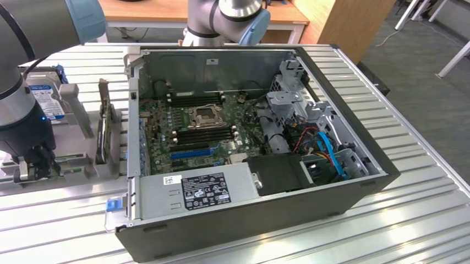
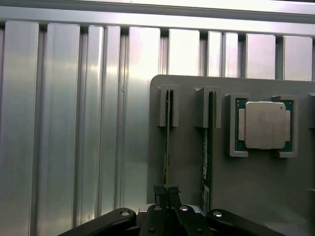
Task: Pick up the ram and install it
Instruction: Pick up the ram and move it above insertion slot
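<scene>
Here's the ram (image 2: 167, 147), seen edge-on as a thin green sliver, standing in a slot of the grey holder plate (image 2: 187, 162); its far end is tucked into a small grey bracket, so it has not been lifted out. The claw (image 2: 166, 192) is right on it, narrow, its dark fingertips (image 2: 159, 191) pinched together with the stick's near end between them; that's a grip on the ram, no gap to be seen on either side.

Just beside it, in the neighbouring slot, stands a second stick (image 2: 208, 147), also edge-on, apart from the claw; next along the plate lies a square processor chip (image 2: 266, 125), silver lid up, held between two grey side brackets. The plate rests on the ribbed metal worktop (image 2: 64, 123).

In the exterior view, the arm (image 1: 22, 99) comes down on the exterior view's left, with the claw (image 1: 35, 165) low over the holder there; a hard drive (image 1: 45, 96) stands upright just behind it. In the middle of the worktop (image 1: 411, 220) lies the open computer case (image 1: 294, 214), well apart from the claw; inside it the main board (image 1: 165, 118) faces up, with a long blue slot (image 1: 192, 152) near its front edge and the power box (image 1: 198, 190), labelled, in front of that.
</scene>
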You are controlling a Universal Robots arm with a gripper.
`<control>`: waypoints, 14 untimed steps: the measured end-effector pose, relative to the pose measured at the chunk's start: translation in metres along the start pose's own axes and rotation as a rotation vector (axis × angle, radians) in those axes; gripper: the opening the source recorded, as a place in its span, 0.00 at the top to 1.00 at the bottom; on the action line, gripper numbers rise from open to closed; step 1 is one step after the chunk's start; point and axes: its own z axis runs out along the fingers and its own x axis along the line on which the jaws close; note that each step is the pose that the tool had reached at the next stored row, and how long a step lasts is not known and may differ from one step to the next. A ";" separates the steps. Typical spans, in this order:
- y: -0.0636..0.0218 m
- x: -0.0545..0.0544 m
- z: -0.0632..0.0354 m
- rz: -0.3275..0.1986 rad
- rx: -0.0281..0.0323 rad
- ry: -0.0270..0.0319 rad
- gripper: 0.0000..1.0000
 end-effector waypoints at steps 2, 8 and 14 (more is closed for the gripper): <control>0.0000 0.000 -0.0017 0.000 0.0001 -0.0001 0.88; 0.0002 0.000 -0.0073 0.000 0.0000 0.0000 0.88; 0.0005 -0.001 -0.0157 0.000 0.0000 -0.0001 0.88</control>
